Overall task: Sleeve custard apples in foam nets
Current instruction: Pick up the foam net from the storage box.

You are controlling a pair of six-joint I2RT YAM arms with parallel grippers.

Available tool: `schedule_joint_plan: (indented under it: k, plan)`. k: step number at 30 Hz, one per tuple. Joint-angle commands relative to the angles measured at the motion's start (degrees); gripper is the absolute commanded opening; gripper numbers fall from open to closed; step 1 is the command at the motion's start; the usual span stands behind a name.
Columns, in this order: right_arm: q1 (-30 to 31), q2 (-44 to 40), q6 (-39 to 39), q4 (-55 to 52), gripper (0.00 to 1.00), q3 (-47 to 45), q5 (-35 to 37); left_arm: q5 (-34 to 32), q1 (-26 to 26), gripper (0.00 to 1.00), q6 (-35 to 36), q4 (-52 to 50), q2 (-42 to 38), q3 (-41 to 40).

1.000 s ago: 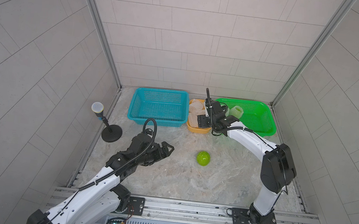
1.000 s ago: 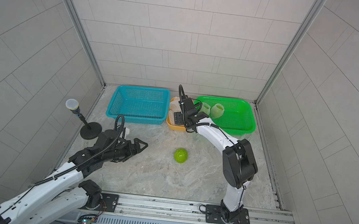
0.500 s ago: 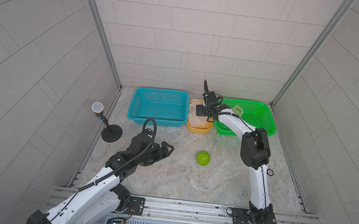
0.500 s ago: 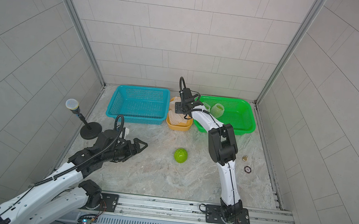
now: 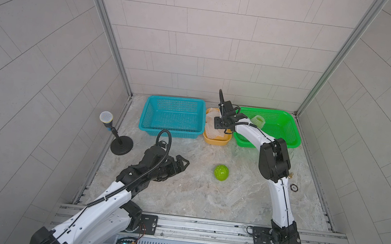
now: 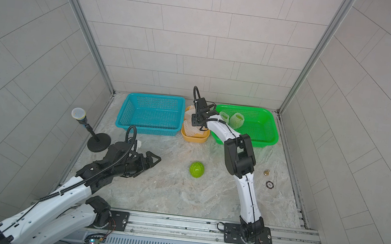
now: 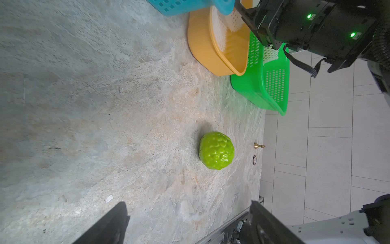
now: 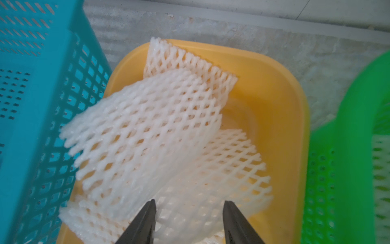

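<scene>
Clearly, the right gripper (image 8: pixel 188 201) was held half spread over the nets (image 8: pixel 147 131) in the tub (image 8: pixel 291 101); no pinch was seen. The nets were judged light, soft and springy, best taken at the top one's edge. At least three were counted there. The left gripper (image 5: pixel 182 168) was spread wide, apart from one bare apple (image 5: pixel 221 172) on the table (image 5: pixel 205 199). Two sleeved apples (image 6: pixel 237 120) were seen in the green basket (image 6: pixel 265 126).
</scene>
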Motion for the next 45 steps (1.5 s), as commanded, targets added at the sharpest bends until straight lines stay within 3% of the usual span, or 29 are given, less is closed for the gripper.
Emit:
schedule_joint_plan:
  k: [1, 5, 14, 31, 37, 45]
  plan:
    - [0.2, -0.6, -0.5, -1.0, 0.44, -1.4, 0.1, 0.1, 0.3, 0.93, -0.3, 1.4, -0.2, -0.6]
    - [0.2, -1.7, -0.9, -1.0, 0.26, -2.6, -0.1, 0.3, 0.3, 0.93, -0.6, 1.6, -0.2, -0.9]
    - [0.8, -8.5, -2.3, -1.8, 0.12, -6.2, 0.2, 0.2, 0.3, 0.93, -1.0, 2.0, -0.6, -1.1]
    - [1.7, -28.8, -1.2, 3.8, 0.07, -23.2, -3.5, -0.6, 0.3, 0.93, 2.5, 1.3, -0.6, 3.5]
    - [1.6, -39.0, 0.9, 7.6, 0.07, -31.4, -9.8, -0.9, 0.5, 0.93, 3.4, 4.4, -1.8, 4.8]
    - [1.5, -58.6, 7.4, 15.7, 0.09, -47.2, -19.4, 0.3, 1.4, 0.94, 3.4, 13.9, -4.7, 5.9]
